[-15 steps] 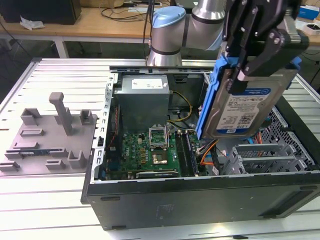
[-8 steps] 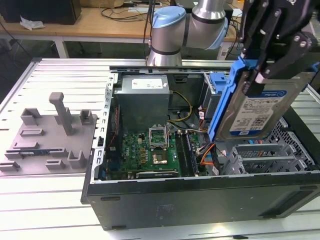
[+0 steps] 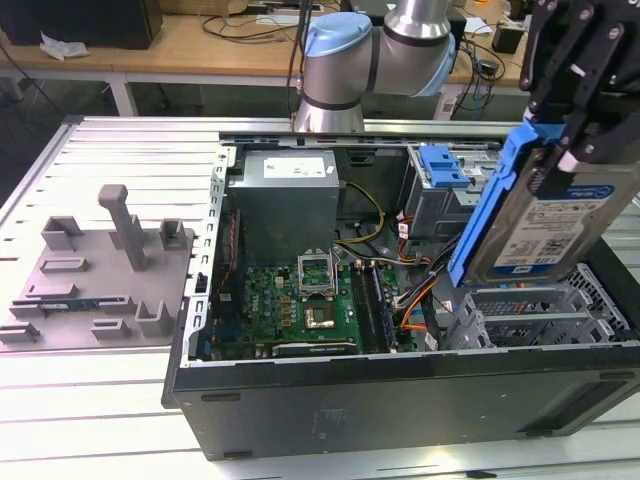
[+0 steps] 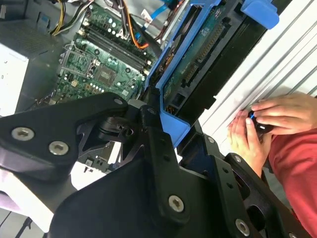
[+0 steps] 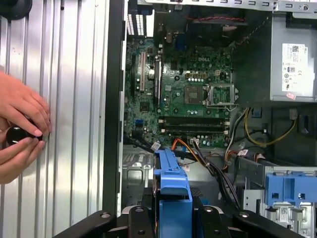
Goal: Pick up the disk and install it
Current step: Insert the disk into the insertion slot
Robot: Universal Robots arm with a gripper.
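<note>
above the exterior view's right end of the open computer case (image 3: 400, 395), the disk (image 3: 545, 225) is hanging tilted on edge, clear of the bays, with the gripper (image 3: 565, 150) pinching its blue bracket at the upper end. judged risks: the tilted disk is risking a jam on the metal bay rails (image 3: 540, 310) below it, or a snag on the orange cables (image 3: 415, 300) beside them. a person's hands (image 4: 267, 124) are working just beside the case, away from the gripper.

Item count:
- disk (image 3: 545, 235): one
- case (image 3: 400, 400): one
- motherboard (image 3: 300, 300): one
- power supply (image 3: 285, 195): one
- blue latch (image 3: 443, 165): one
- grey fixture (image 3: 95, 270): one
- arm (image 3: 370, 50): one
- hands (image 5: 25, 106) (image 5: 15, 158): two
</note>
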